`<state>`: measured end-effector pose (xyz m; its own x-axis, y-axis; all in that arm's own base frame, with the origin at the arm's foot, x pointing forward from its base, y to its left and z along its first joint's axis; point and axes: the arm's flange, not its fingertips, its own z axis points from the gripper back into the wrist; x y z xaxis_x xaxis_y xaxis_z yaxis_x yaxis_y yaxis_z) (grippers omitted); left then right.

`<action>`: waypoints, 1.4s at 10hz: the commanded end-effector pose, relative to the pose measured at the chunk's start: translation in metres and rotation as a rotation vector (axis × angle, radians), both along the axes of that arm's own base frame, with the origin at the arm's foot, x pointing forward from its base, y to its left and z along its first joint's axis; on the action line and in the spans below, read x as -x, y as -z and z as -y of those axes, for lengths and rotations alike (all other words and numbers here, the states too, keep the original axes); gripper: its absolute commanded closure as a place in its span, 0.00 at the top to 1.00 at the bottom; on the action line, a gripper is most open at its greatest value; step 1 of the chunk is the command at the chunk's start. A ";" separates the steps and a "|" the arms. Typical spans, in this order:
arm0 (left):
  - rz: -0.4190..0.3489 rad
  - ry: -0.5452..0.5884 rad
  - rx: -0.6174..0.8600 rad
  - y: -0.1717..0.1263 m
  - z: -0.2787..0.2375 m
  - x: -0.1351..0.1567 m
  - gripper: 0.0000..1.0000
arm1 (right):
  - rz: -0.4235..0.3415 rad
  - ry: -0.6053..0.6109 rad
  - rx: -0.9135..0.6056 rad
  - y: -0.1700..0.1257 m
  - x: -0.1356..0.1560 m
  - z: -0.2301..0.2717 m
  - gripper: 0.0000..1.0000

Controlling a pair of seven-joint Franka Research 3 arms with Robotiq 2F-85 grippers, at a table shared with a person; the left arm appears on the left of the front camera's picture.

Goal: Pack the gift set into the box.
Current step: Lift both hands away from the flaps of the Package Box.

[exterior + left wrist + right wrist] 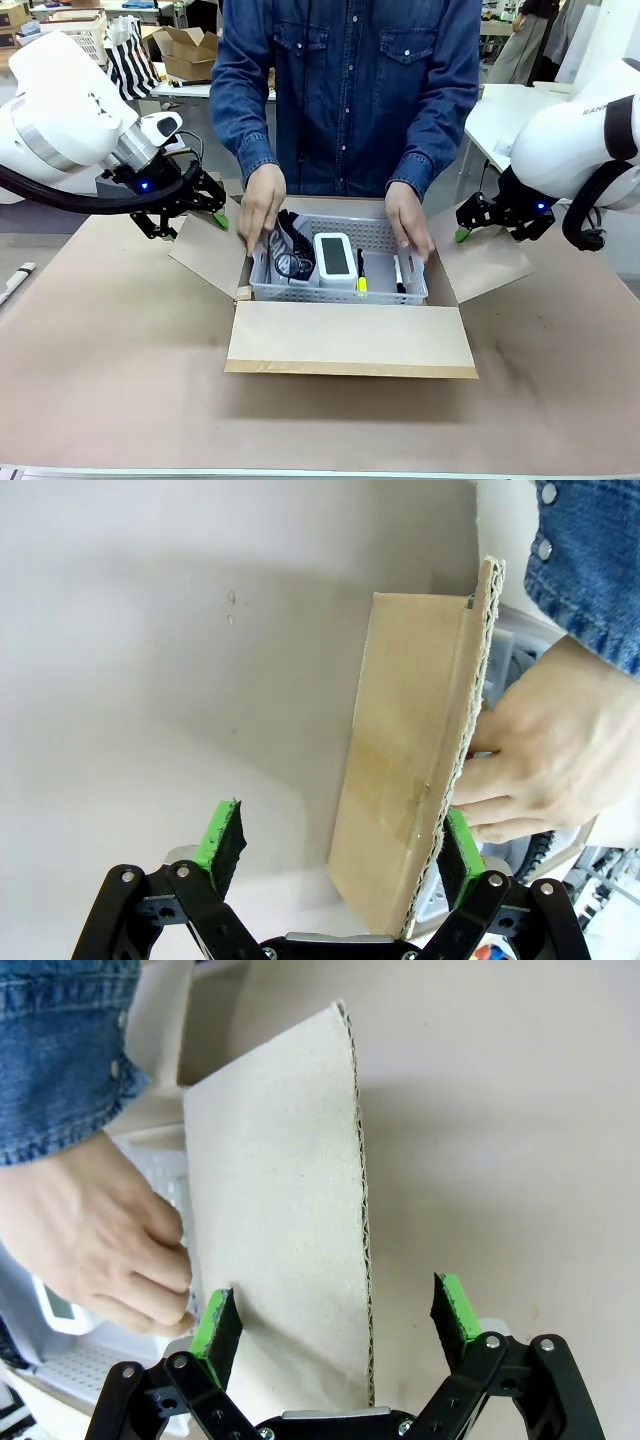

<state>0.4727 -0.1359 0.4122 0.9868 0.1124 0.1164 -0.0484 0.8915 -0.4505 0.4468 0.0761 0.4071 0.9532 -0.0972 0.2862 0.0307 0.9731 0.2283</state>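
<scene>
Lowering, front view: a person's hands [262, 205] are settling the gift set [338, 262] into the box [350, 335]; left gripper [190, 215] and right gripper [480, 225] are flanking it, seemingly bracing the side flaps outward
Left wrist view: left gripper is straddling the left flap [410, 760]; unclenched
Right wrist view: right gripper is straddling the right flap [270, 1210]; released

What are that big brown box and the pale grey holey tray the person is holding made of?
Large brown box: matte corrugated cardboard, with fluted layers showing along the flap edges. Shallow light-grey tray: probably moulded plastic, faintly glossy, with a regular grid of holes.
</scene>
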 end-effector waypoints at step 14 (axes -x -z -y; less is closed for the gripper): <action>-0.002 -0.012 -0.018 -0.002 0.002 0.001 1.00 | 0.019 0.014 0.013 0.001 0.002 0.000 1.00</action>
